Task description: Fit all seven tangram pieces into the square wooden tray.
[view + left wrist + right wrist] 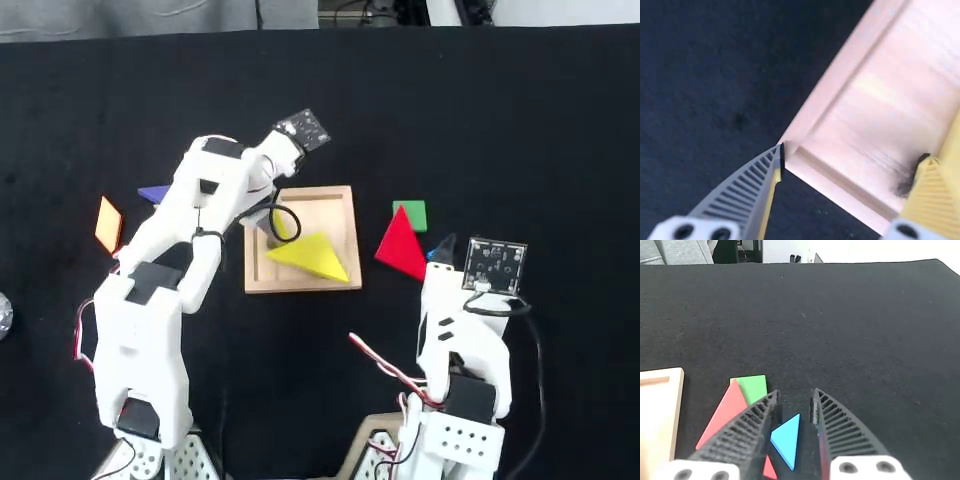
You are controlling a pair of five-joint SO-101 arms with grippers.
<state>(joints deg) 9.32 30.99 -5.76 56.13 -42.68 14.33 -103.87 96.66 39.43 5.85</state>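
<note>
At the table's middle, the square wooden tray (335, 200) holds one yellow triangle (312, 256); my left gripper (852, 156) stands released astride a tray corner, one finger outside the wall, one inside; my right gripper (795, 394) hangs nearly shut over the light-blue triangle (786, 440), beside the red triangle (400, 245) and green square (411, 214); the dark-blue piece (152, 193) is half hidden behind my left arm, near the orange piece (108, 224).
</note>
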